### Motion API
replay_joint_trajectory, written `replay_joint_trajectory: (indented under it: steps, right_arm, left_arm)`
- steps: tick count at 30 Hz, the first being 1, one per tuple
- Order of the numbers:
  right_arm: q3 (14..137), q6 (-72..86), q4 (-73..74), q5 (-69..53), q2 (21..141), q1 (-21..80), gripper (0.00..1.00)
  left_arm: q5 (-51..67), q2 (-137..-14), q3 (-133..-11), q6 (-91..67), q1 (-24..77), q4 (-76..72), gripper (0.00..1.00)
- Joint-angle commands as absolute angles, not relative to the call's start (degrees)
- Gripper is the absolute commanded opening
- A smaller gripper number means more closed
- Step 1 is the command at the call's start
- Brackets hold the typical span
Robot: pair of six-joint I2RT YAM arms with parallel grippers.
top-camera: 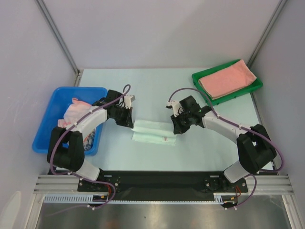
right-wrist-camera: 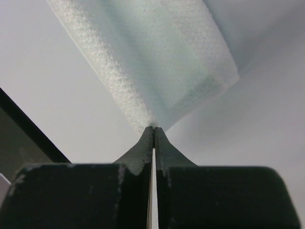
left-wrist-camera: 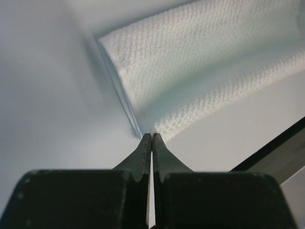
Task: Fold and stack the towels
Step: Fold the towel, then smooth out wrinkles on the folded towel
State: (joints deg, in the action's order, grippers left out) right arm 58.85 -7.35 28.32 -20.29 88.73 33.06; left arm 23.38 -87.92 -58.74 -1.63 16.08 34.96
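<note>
Mint towel (top-camera: 153,132): folded strip mid-table, btw the two arms, long side running L–R; pinched at both short ends.
L gripper (left-wrist-camera: 151,139): jaws fully together; only the very tips bite the cloth at the strip's L end. Two layers show just past the tips.
R gripper (right-wrist-camera: 154,130): same, jaws pressed together on the R end, thin bite at the tips.
Table (top-camera: 152,90): pale, smooth; strip lies toward the front, near the black base plate (top-camera: 157,179).
Blue bin (top-camera: 45,125): far L, L arm's elbow over its front wall; unfolded towels (top-camera: 74,112) heaped inside, pink and white.
Green tray (top-camera: 199,78): back R, well apart from the strip; salmon towels (top-camera: 226,78) stacked on it.
Step (judged): prob. mid-fold on the mint one; most of the job left, given the heap in the bin.
Risk, slip: bite is shallow, so a quick lift or pull apart could drag cloth out of one pinch; that end drops and the fold skews.
Risk, layers: can't tell if both layers are caught; if only the top one is, lifting opens the fold.
Risk, uneven arms: one side moving ahead of the other twists the strip, edges misalign.
Risk, collision: bringing ends together puts the wrists close; fingers could knock.
Risk, snag: L elbow over the bin could catch the heap on a big swing.
</note>
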Motion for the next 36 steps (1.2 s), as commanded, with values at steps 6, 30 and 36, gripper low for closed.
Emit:
replay_joint_trajectory:
  steps: [6,30,36]
  right_arm:
    - [54.0,-3.0,23.5,-18.8,85.3,34.7,0.00]
    - [47.7,21.0,12.2,-16.3,87.5,35.9,0.22]
    - [45.2,22.3,10.9,-14.7,87.5,35.9,0.22]
  left_arm:
    - [24.2,-83.8,-53.6,-6.2,17.1,33.7,0.06]
    - [23.8,-83.4,-48.1,-22.8,20.9,20.8,0.31]
    - [15.9,-86.8,-48.4,-24.6,20.9,23.5,0.31]
